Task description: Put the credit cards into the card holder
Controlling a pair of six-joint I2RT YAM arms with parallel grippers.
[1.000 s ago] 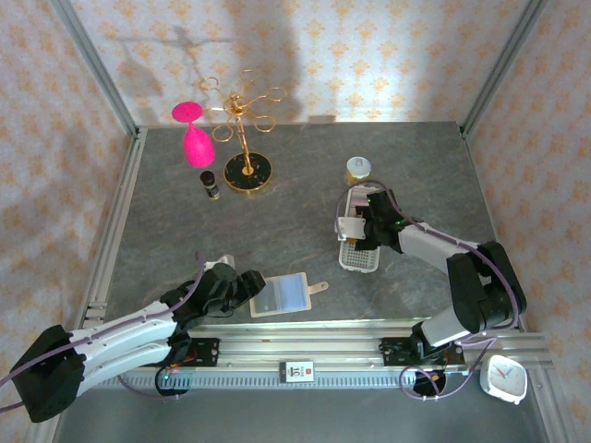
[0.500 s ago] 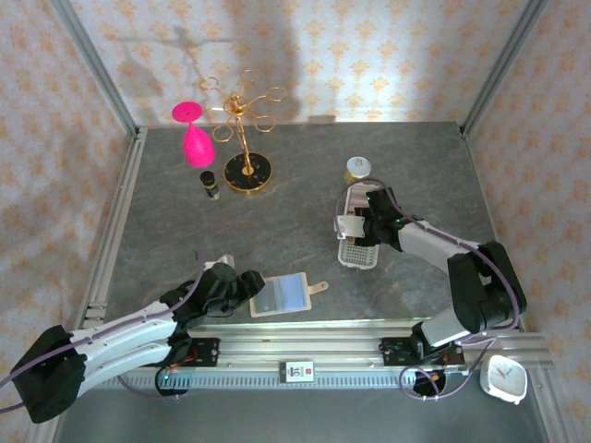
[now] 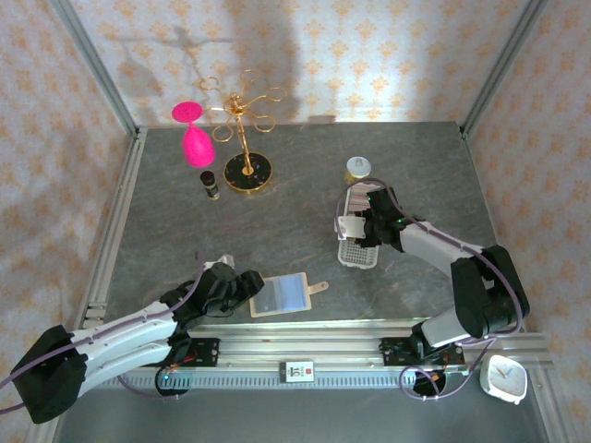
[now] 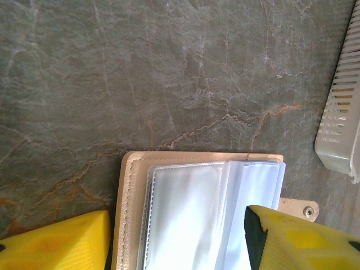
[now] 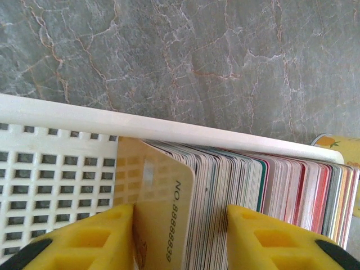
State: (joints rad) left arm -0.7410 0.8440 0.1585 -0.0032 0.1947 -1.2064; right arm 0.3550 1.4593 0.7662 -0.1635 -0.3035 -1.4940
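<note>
Closure is the news here — over the last second my right end effector has drawn its yellow fingers in from wide to roughly half open around the front of the credit cards, a pack of thin multicoloured plastic cards standing on edge in the long white perforated plastic tray. A pale gold card and a slice of those behind it sit between the pads, which look to touch on both sides, though I cannot tell whether it has a real hold yet. Nothing has been lifted. My left end effector stays open, holding nothing, astride the small beige leather-like card holder, which lies opened on the grey stone-patterned counter with its clear sleeves up — ready, I judge, once a card comes across.
</note>
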